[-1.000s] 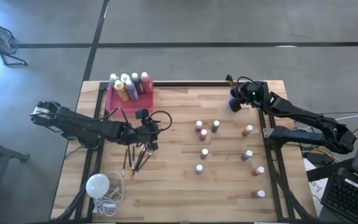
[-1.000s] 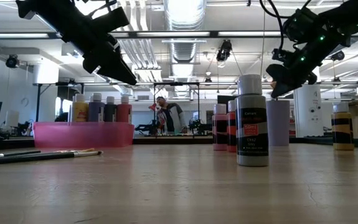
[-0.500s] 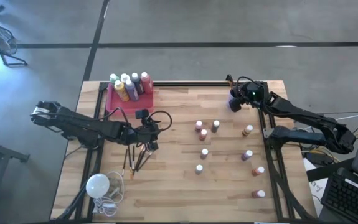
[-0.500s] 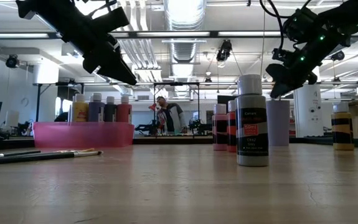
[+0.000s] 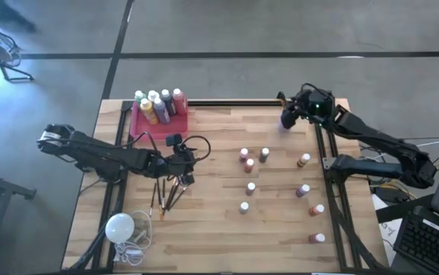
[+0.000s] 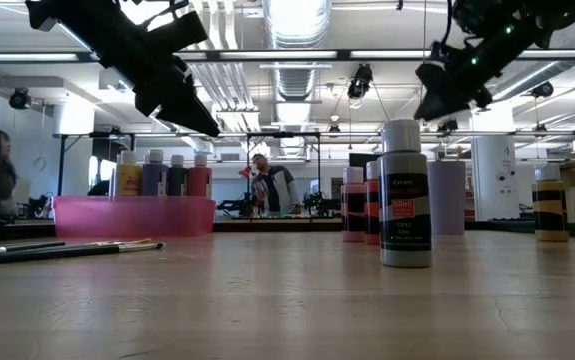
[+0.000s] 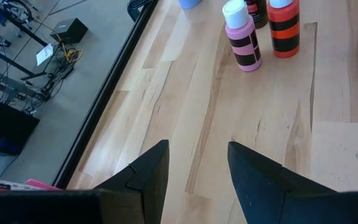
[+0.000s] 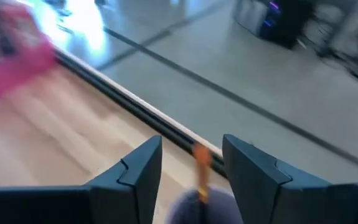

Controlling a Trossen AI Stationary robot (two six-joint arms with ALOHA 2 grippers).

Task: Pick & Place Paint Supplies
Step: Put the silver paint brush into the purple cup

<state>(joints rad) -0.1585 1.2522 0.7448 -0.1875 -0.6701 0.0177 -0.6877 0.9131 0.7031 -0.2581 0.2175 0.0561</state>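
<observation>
Small white-capped paint bottles (image 5: pixel 250 188) stand scattered on the right half of the wooden table. More bottles (image 5: pixel 158 105) stand in a pink tray (image 5: pixel 138 122) at the far left. Thin brushes (image 5: pixel 166 197) lie near the left. A purple cup (image 5: pixel 286 124) stands upright at the far right. My right gripper (image 5: pixel 288 114) hovers open just above it, and its rim and a brush standing in it show low between the fingers. My left gripper (image 5: pixel 186 169) hangs open above the brushes, with only bare table between its fingers (image 7: pixel 147 177).
A white round bulb (image 5: pixel 120 227) with a cord lies at the near left corner. Black rails (image 5: pixel 327 176) run along the table's left and right sides. Bare wood lies between the tray and the scattered bottles. A person sits in the room behind.
My right gripper has risen straight up off the purple cup's top and tipped a little. The cup stays upright on the table at the far right.
</observation>
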